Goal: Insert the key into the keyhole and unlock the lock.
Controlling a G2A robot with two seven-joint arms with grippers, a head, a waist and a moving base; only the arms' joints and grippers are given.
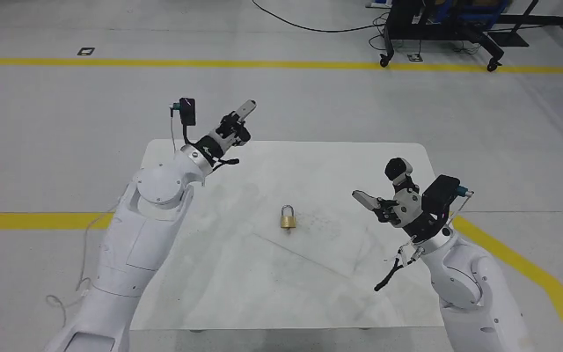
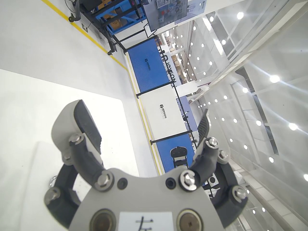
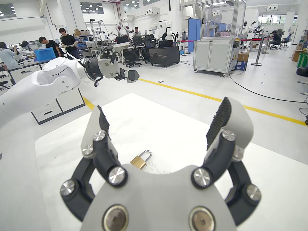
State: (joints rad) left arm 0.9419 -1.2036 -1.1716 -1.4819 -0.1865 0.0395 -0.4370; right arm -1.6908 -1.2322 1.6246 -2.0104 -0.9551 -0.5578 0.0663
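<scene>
A small brass padlock (image 1: 288, 217) with a silver shackle lies flat near the middle of the white table (image 1: 352, 282). In the right wrist view the padlock (image 3: 139, 160) lies on the table (image 3: 149, 111) just beyond the palm of my right gripper (image 3: 161, 121), whose fingers are open and hold nothing. From above, the right gripper (image 1: 378, 183) hovers over the table's right side, pointing towards the lock. My left gripper (image 1: 244, 119) is raised over the back left corner, open and holding nothing (image 2: 144, 123). The same left gripper (image 3: 127, 61) appears far off in the right wrist view.
Yellow floor lines (image 1: 264, 63) run behind and beside the table. A black wheeled cart (image 1: 440, 26) stands far back on the right. The table's back corner (image 2: 115, 102) lies under the left gripper. Bare tabletop surrounds the padlock.
</scene>
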